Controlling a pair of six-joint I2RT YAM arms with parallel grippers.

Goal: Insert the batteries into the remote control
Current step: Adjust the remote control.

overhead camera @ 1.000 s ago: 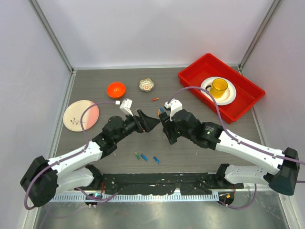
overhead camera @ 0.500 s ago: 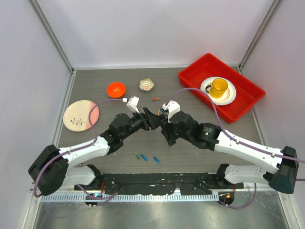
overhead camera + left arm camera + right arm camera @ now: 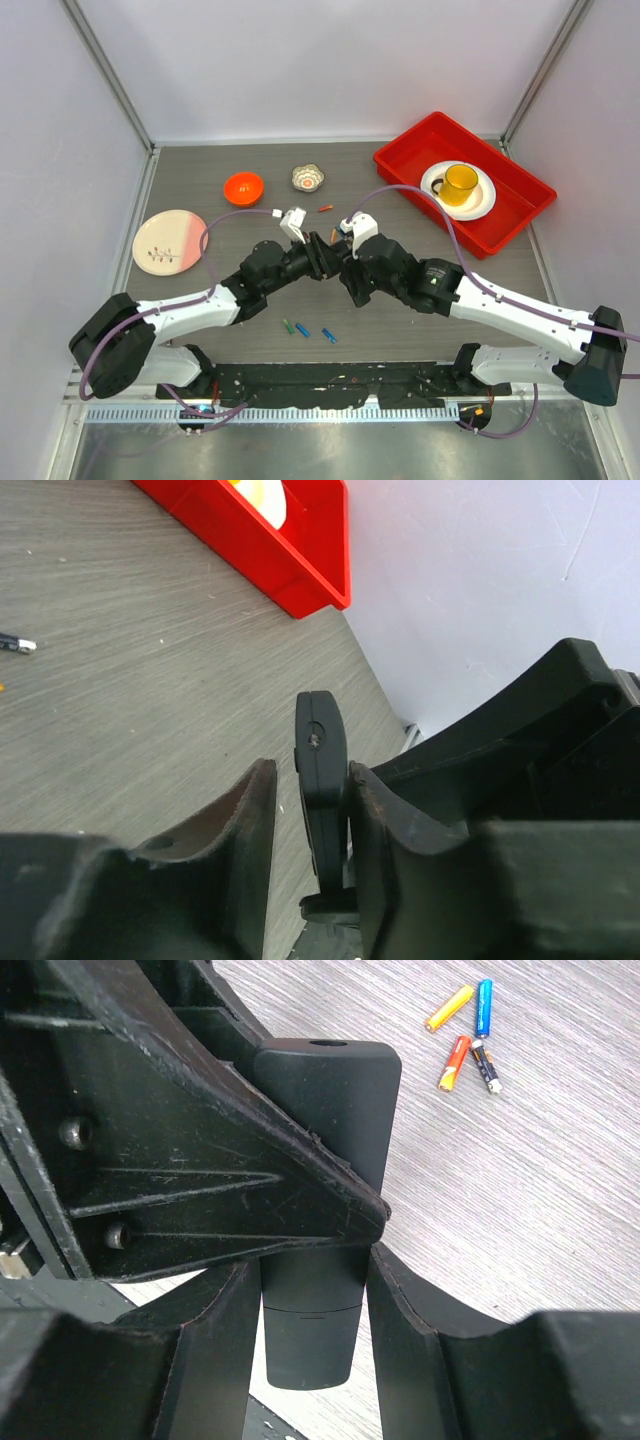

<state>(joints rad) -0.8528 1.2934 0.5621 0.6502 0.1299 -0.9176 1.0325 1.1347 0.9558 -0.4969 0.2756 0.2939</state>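
The black remote control hangs above the table's middle, and my right gripper is shut on its lower body. My left gripper reaches in from the left with its jaws around the remote's thin edge. One finger touches the remote, while a narrow gap shows at the other. In the top view the two grippers meet, left and right. Loose batteries lie on the table beyond the remote. More batteries lie near the front, and one orange battery lies further back.
A red tray at the back right holds a white plate with a yellow cup. An orange bowl and a small patterned bowl stand at the back. A pink-and-white plate lies at the left.
My left arm has reached right until its fingers are around the remote, and its jaws have narrowed a lot. The right arm has held the remote almost still.
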